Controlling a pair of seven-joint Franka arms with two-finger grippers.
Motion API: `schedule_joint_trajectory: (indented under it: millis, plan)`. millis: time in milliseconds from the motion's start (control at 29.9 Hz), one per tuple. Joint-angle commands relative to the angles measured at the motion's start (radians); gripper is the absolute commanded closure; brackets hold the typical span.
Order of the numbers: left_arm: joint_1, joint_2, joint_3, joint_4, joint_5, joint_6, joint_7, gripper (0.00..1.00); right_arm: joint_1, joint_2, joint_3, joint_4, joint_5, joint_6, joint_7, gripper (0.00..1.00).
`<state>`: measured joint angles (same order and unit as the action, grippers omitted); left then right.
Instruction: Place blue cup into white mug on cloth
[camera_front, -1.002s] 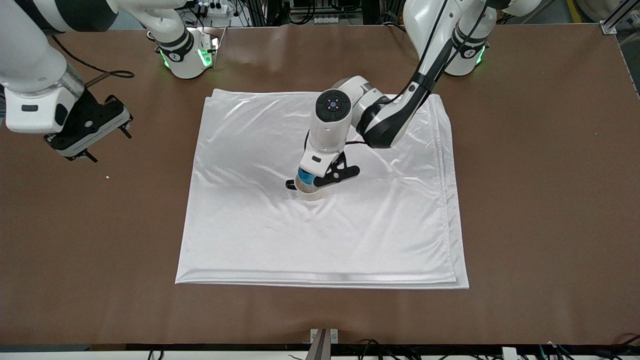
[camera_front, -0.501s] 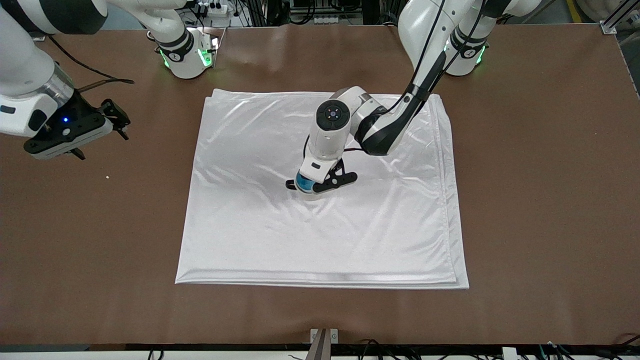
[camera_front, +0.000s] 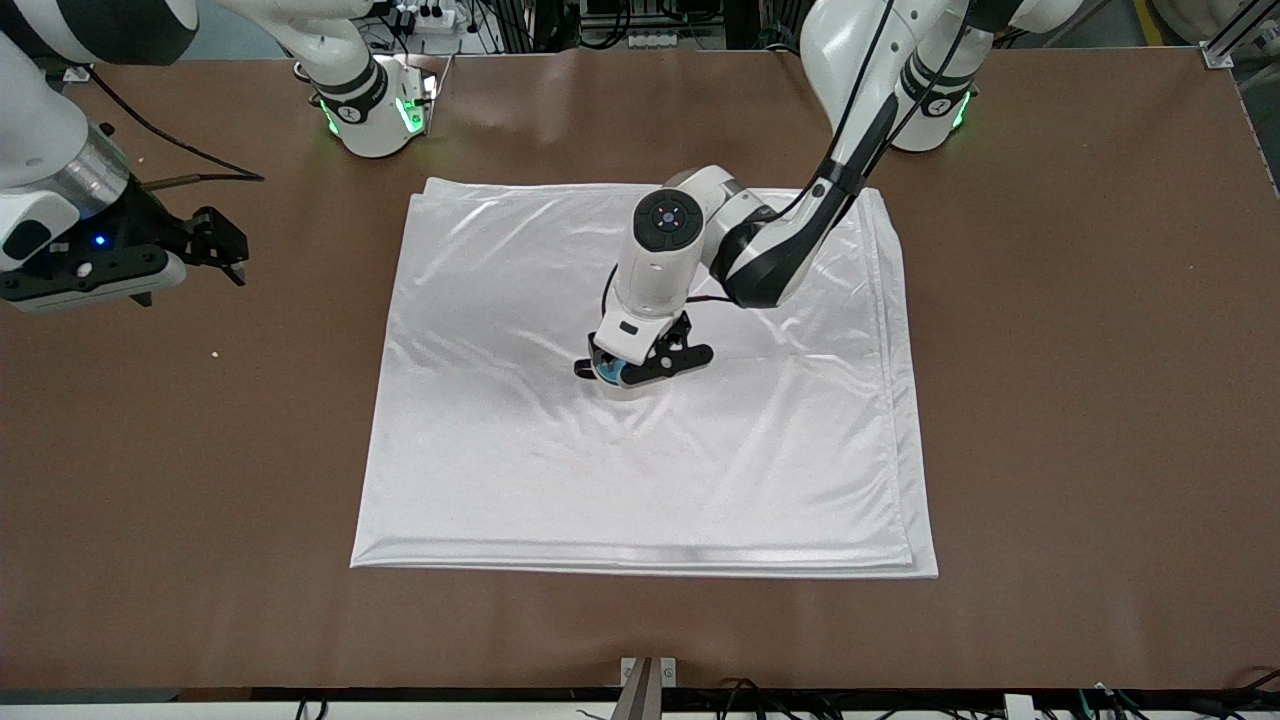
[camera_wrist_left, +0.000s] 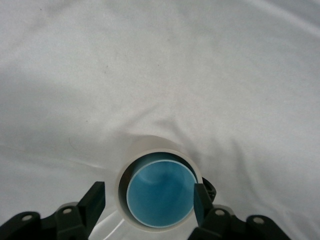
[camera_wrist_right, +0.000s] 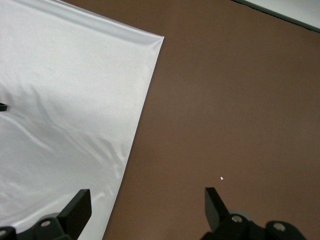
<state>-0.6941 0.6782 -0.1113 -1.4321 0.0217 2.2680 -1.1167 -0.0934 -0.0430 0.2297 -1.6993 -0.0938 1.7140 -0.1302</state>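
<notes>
Blue cup (camera_wrist_left: 161, 193): nested in mug (camera_wrist_left: 150, 150) on cloth (camera_front: 640, 470), between left gripper's (camera_wrist_left: 149, 201) spread, non-touching fingers. Right gripper (camera_wrist_right: 146, 206): wide, empty, waiting over table (camera_wrist_right: 240, 100).

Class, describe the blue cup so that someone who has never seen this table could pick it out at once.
Find the large white cloth spread on the brown table. Near its middle, under the left tool, stands the white mug. The blue cup sits inside that mug, the only blue thing there, ringed by the mug's pale rim.
</notes>
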Motion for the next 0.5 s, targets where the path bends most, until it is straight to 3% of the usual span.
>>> schedule_joint_trajectory:
  millis: [0,167,468]
  plan:
    - [0.005,-0.025,0.036,-0.005,0.023,-0.012,0.012,0.0,-0.02,-0.006,0.011,0.027,0.02,-0.014,0.099,0.0]
    - [0.007,-0.028,0.104,-0.01,0.024,-0.013,0.015,0.0,-0.019,0.002,0.011,0.027,0.022,-0.01,0.113,0.0]
    - [0.074,-0.065,0.133,-0.016,0.024,-0.071,0.098,0.0,-0.051,0.0,0.01,0.017,0.068,-0.007,0.113,0.0]
